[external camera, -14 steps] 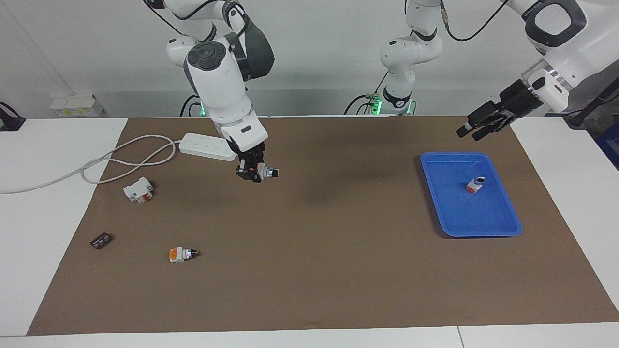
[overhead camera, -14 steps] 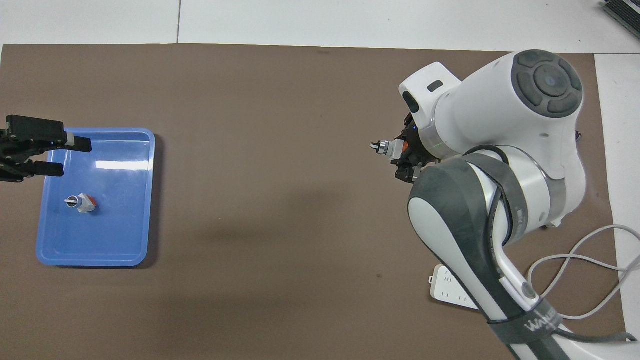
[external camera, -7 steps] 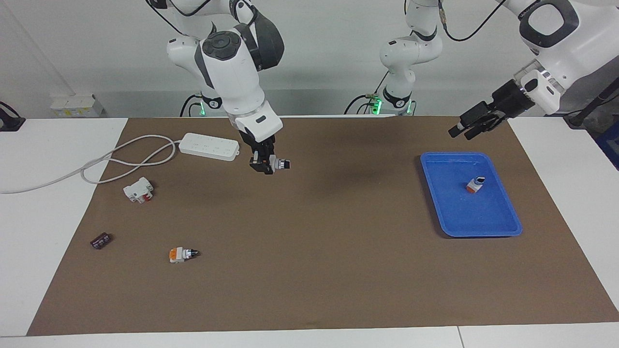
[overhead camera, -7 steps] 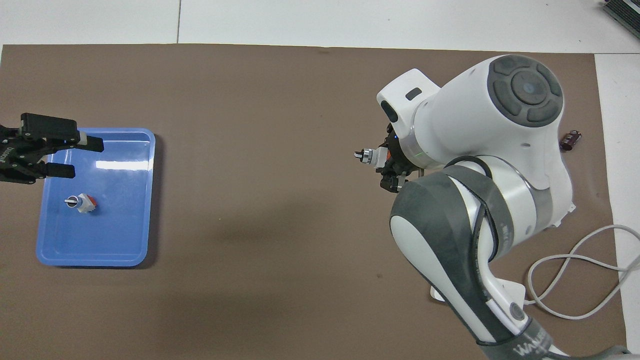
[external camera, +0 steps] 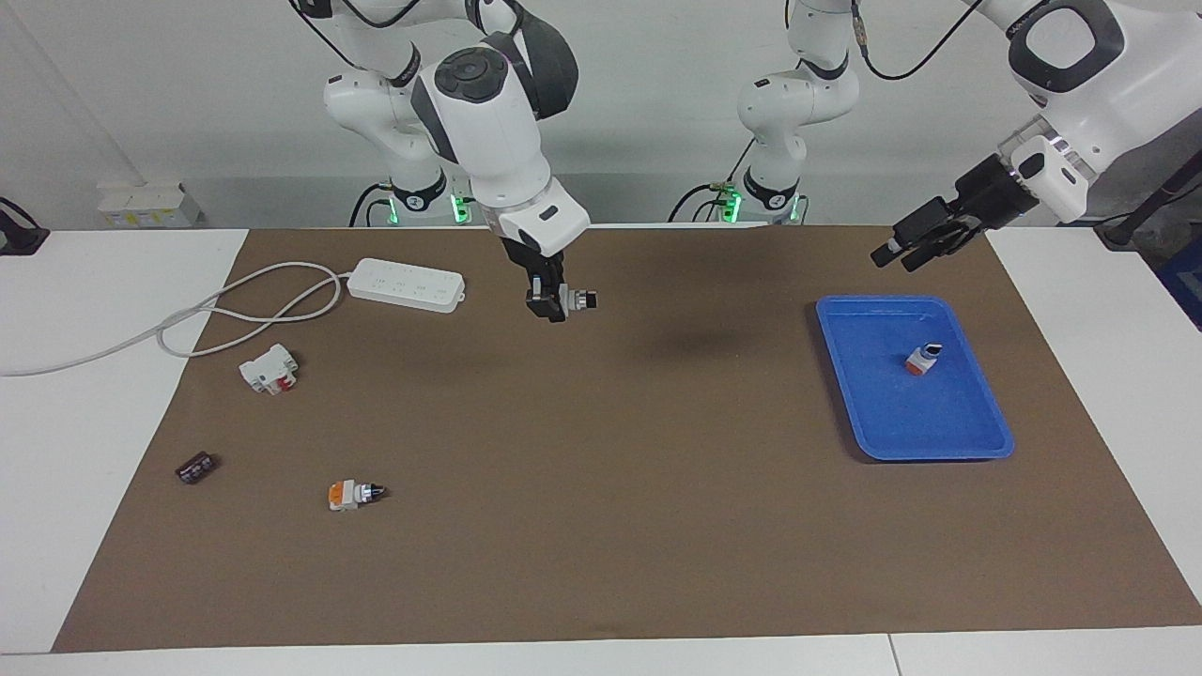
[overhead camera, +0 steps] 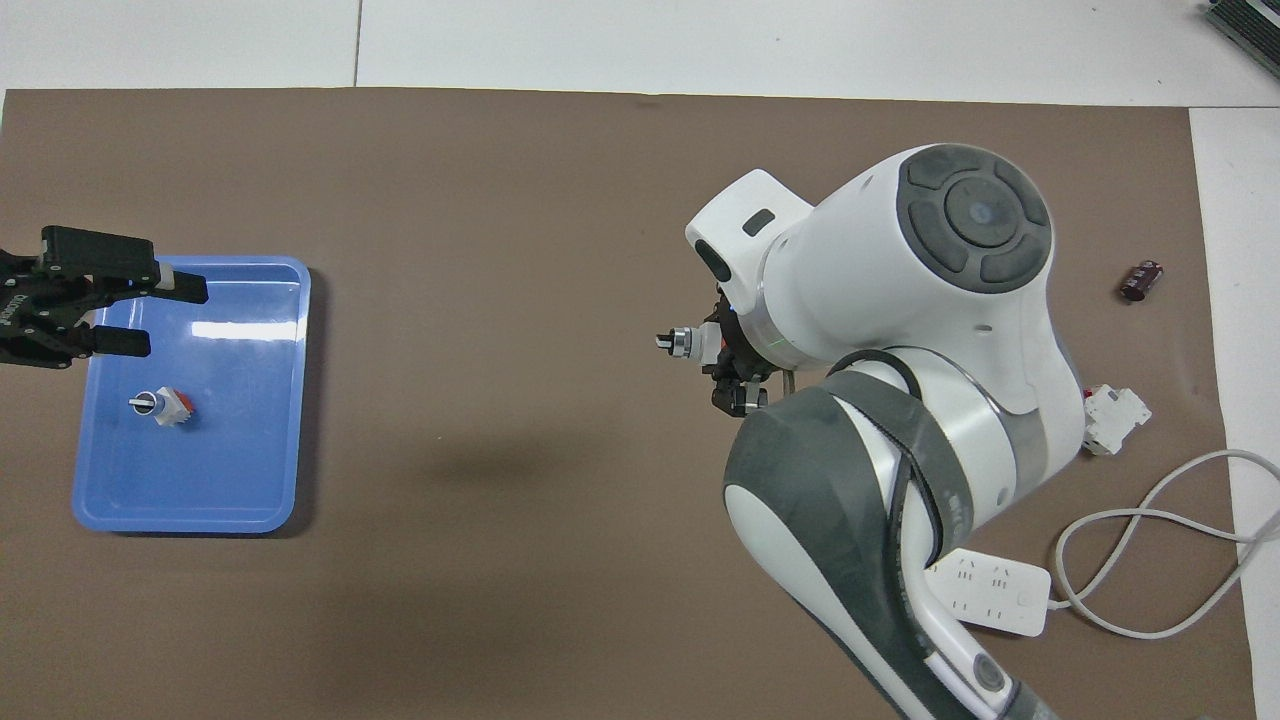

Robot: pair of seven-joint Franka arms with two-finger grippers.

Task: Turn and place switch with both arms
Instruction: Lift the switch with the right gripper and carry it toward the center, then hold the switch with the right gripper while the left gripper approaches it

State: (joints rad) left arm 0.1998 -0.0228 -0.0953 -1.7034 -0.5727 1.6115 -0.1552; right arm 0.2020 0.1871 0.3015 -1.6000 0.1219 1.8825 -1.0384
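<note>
One switch [external camera: 575, 301] was held clamped in the right gripper [external camera: 554, 305] above the brown mat [external camera: 601, 526], knob pointing toward the left arm's end. Fingers of the left gripper [external camera: 903, 250] were seen parted over the blue tray [external camera: 977, 441], where a second switch [external camera: 922, 358] was lying. A third switch [external camera: 354, 493] was lying on the mat.

Robot lab: two arms [external camera: 488, 103], brown bench mat [external camera: 601, 526].

Open brown mat [external camera: 714, 422] lies between the held switch [external camera: 575, 301] and the blue tray [external camera: 977, 441].
</note>
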